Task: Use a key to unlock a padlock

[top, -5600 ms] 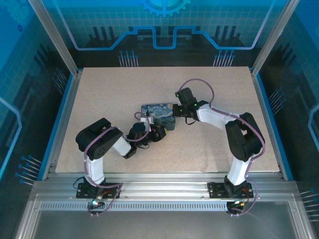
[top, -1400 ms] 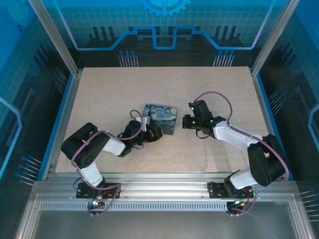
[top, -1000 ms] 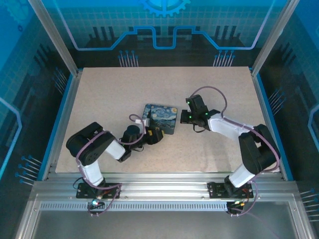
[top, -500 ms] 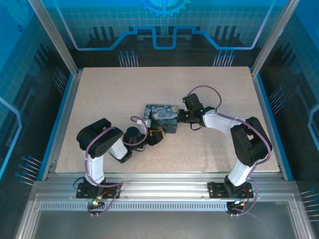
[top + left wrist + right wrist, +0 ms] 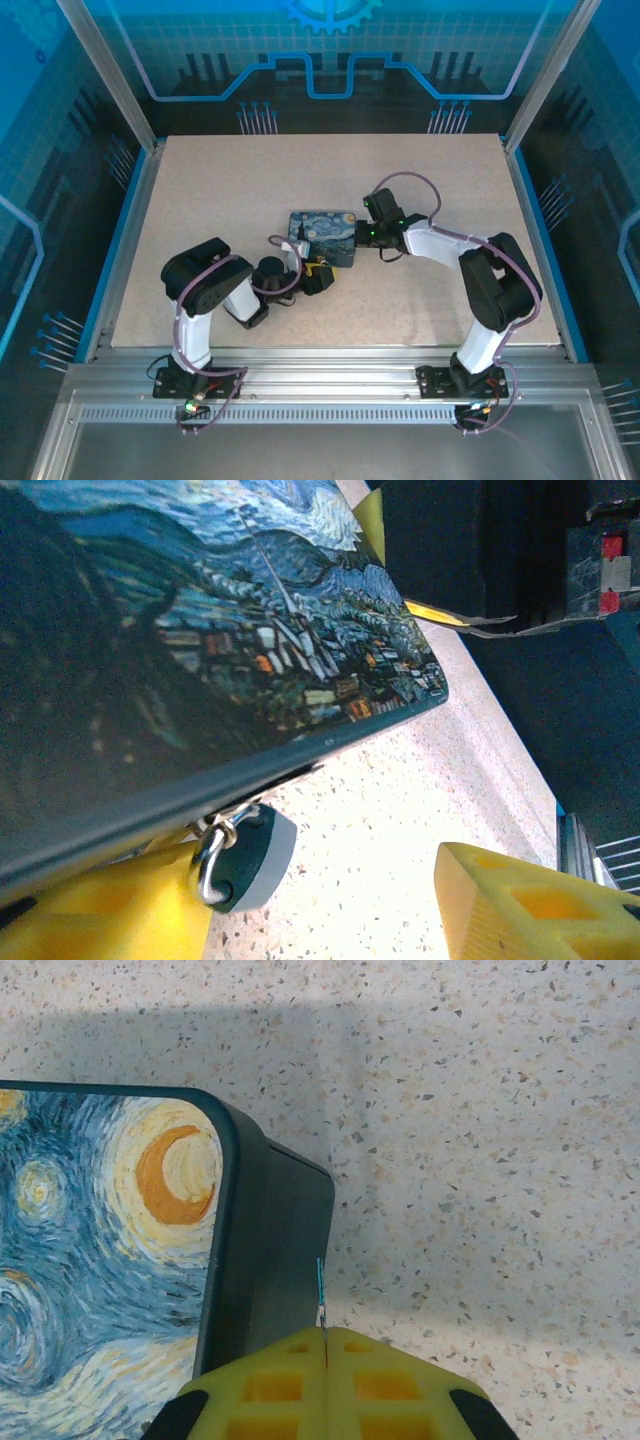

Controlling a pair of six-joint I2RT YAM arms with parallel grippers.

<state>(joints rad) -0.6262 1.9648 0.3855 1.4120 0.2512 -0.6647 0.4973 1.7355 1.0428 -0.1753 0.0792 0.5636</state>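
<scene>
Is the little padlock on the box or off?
On: the padlock hangs by its shackle from the edge of the box.

No readable text is showing. The box [image 5: 100, 1210], just left of the right claw [image 5: 325, 1345], is carrying only painted swirls; red tags [image 5: 612, 546] above the left claw [image 5: 320, 910] are blurring out.

box [image 5: 322, 236] on table [image 5: 220, 190]; padlock [image 5: 245, 855] at its near edge, between left fingers [image 5: 520, 910] — key [image 5: 321, 1295] beside its right wall
</scene>
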